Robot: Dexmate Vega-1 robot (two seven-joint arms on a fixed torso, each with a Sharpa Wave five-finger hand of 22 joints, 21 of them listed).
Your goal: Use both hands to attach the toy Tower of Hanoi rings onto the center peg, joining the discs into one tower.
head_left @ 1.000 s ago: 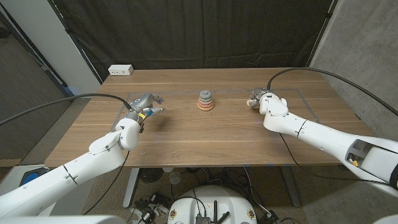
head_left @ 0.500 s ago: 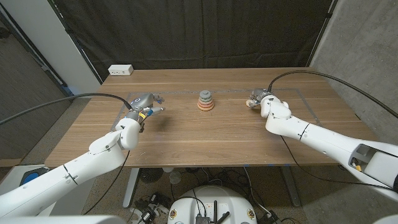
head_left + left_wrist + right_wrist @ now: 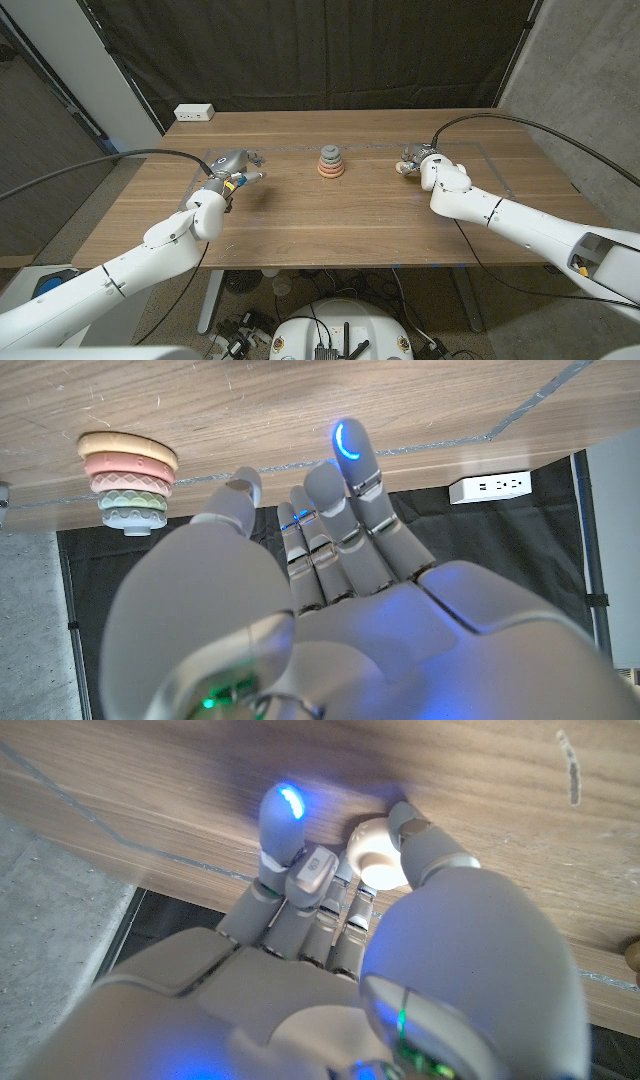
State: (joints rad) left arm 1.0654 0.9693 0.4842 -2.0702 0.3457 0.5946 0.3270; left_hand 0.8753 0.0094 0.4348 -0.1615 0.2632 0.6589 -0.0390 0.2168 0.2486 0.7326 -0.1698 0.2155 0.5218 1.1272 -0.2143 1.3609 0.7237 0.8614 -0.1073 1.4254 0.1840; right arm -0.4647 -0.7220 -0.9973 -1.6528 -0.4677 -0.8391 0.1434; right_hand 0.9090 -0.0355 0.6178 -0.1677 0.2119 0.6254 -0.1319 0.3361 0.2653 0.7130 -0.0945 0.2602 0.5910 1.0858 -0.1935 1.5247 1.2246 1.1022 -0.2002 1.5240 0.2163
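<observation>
A short tower of stacked rings (image 3: 330,162) stands at the table's middle back, grey on top and orange-pink at the base; the left wrist view shows the tower (image 3: 128,480) beyond my fingers. My left hand (image 3: 235,166) hovers to the tower's left with fingers (image 3: 340,510) spread and nothing in it. My right hand (image 3: 413,160) is low on the table to the tower's right. In the right wrist view a small cream ring (image 3: 372,855) sits pinched between its thumb and fingers (image 3: 285,830) on the wood.
A white power strip (image 3: 194,113) lies at the table's back left corner. Thin tape lines (image 3: 480,150) mark a rectangle on the wooden table (image 3: 320,215). A dark curtain hangs behind the table.
My right forearm has shifted slightly to the right while its hand stays at the cream ring. The left hand and the tower have not moved.
</observation>
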